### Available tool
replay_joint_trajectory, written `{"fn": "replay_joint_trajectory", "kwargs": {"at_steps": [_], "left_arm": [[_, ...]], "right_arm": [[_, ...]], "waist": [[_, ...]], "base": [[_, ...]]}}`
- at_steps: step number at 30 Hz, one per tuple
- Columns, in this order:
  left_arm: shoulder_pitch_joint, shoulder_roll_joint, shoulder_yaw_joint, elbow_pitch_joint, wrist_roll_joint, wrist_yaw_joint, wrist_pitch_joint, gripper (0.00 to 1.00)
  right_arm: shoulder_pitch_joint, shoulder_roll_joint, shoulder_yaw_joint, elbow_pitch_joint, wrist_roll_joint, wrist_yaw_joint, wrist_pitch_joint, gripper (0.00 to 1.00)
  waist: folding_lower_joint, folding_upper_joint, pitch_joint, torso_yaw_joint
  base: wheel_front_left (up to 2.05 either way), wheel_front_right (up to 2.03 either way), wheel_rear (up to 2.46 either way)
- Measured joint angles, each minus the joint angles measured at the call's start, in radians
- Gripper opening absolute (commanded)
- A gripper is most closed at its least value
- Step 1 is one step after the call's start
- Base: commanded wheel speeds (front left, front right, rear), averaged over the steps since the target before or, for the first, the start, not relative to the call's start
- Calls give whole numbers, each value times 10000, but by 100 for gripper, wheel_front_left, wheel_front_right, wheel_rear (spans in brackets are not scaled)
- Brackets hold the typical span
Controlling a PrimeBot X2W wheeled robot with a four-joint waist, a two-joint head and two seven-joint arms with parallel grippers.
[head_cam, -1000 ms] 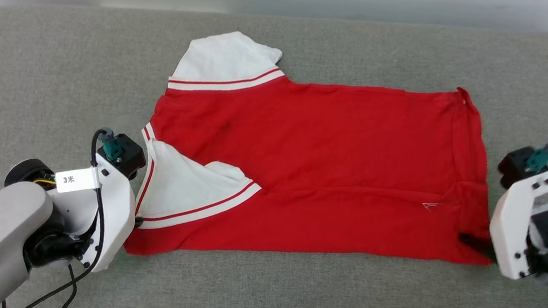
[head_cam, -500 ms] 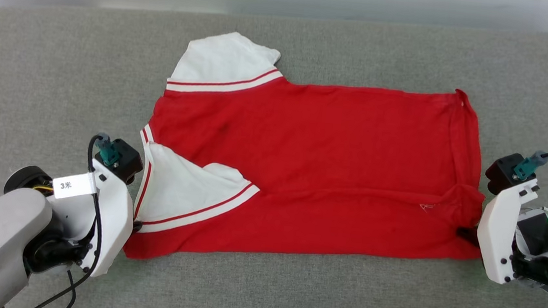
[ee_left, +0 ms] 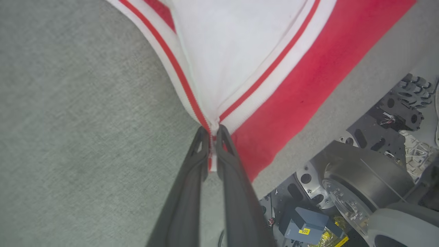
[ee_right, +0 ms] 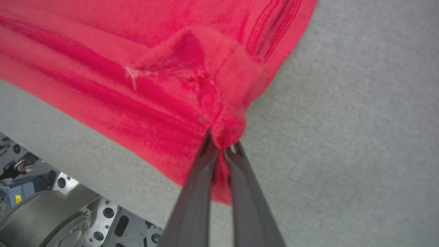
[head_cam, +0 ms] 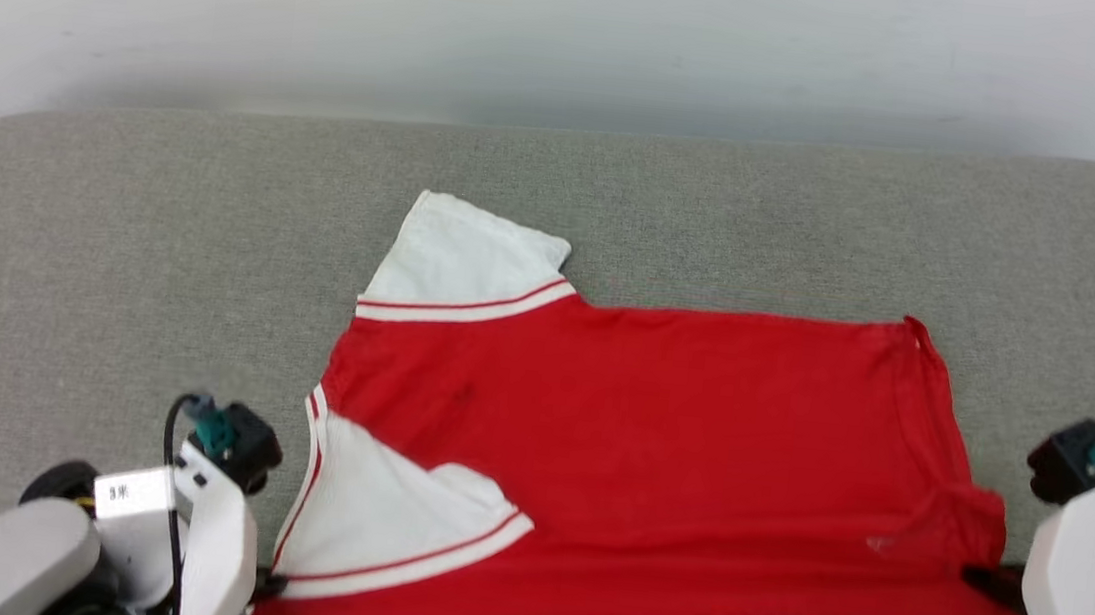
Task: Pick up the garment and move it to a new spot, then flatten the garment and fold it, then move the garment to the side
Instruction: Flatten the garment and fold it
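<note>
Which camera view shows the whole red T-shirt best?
The head view: the red T-shirt lies spread on the grey fabric surface, both white sleeves visible. The left wrist view shows, close up, its striped sleeve trim pinched in the left gripper; the right wrist view shows its bunched red hem corner pinched in the right gripper.

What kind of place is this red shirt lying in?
Probably an indoor robot test room: a grey fabric-covered surface against a plain pale wall, with the garment spread on it.
</note>
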Motion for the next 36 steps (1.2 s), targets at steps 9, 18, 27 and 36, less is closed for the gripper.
{"fn": "replay_joint_trajectory", "kwargs": {"at_steps": [9,18,27,36], "left_arm": [[825,-29,-247,0,-157,301,-328,0],[359,48,155,-40,380,468,-1108,100],[-1049,113,1202,-54,1453,1137,-2491,100],[-2910,-228,1964,961,1626,1139,-2506,100]], "right_arm": [[1236,190,-128,276,73,2,-244,0],[1324,474,-1037,134,-782,-4,-1964,100],[1466,1348,-3565,163,-2261,-4,-4834,100],[2447,2886,-6157,-1204,-4395,-4,-6013,100]], "waist": [[0,0,148,-62],[0,0,-48,-63],[0,0,-65,-297],[0,0,758,-781]], "base": [[0,0,0],[0,0,0],[0,0,0],[0,0,0]]}}
